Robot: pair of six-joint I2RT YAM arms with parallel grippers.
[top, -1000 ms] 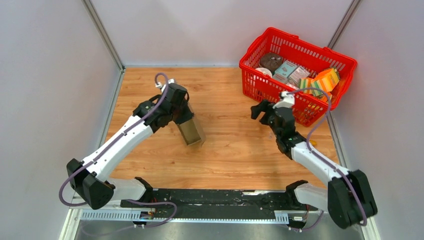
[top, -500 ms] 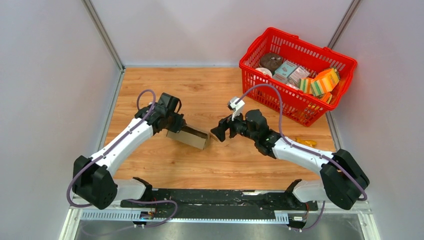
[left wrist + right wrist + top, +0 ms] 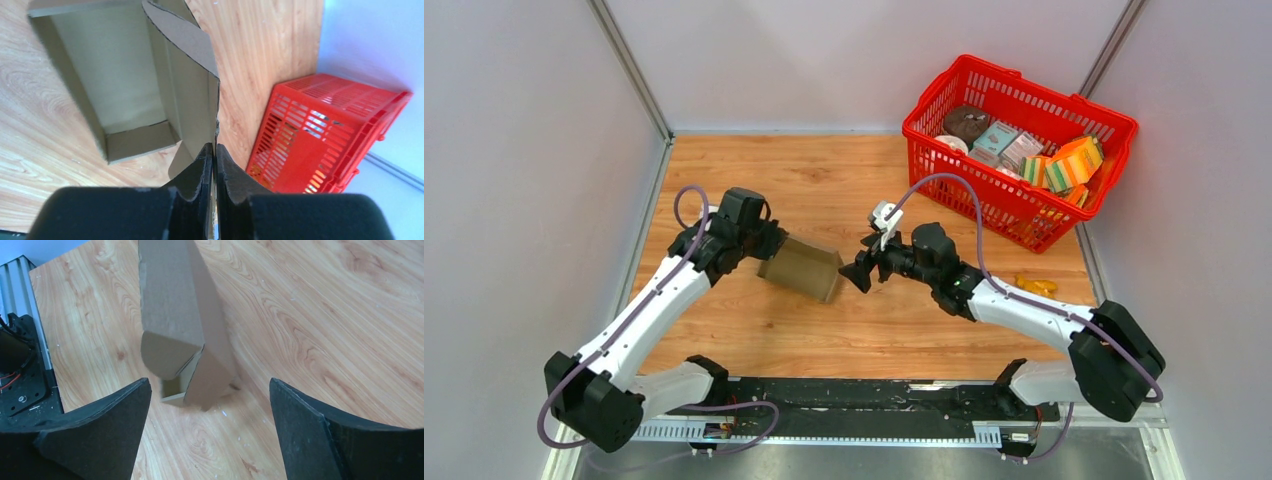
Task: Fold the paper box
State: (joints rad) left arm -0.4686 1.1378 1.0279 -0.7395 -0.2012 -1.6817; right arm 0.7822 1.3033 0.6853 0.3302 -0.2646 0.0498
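Note:
The paper box (image 3: 802,268) is plain brown cardboard, held up above the wooden table (image 3: 874,330) between the two arms. My left gripper (image 3: 767,249) is at the box's left end. In the left wrist view the box (image 3: 125,85) shows its hollow inside, and the left gripper (image 3: 215,148) is shut on the edge of one side wall. My right gripper (image 3: 861,270) is open just off the box's right end. From the right wrist the box (image 3: 175,315) lies ahead of the wide-open right gripper (image 3: 210,385), with a rounded flap facing it.
A red basket (image 3: 1014,75) full of colourful packages stands at the back right; its wall (image 3: 325,130) shows in the left wrist view. A small yellow scrap (image 3: 1034,285) lies on the table near the right arm.
The left arm has turned the box in the air and drawn back left. The right gripper swung from beside the basket over to the box's right end.

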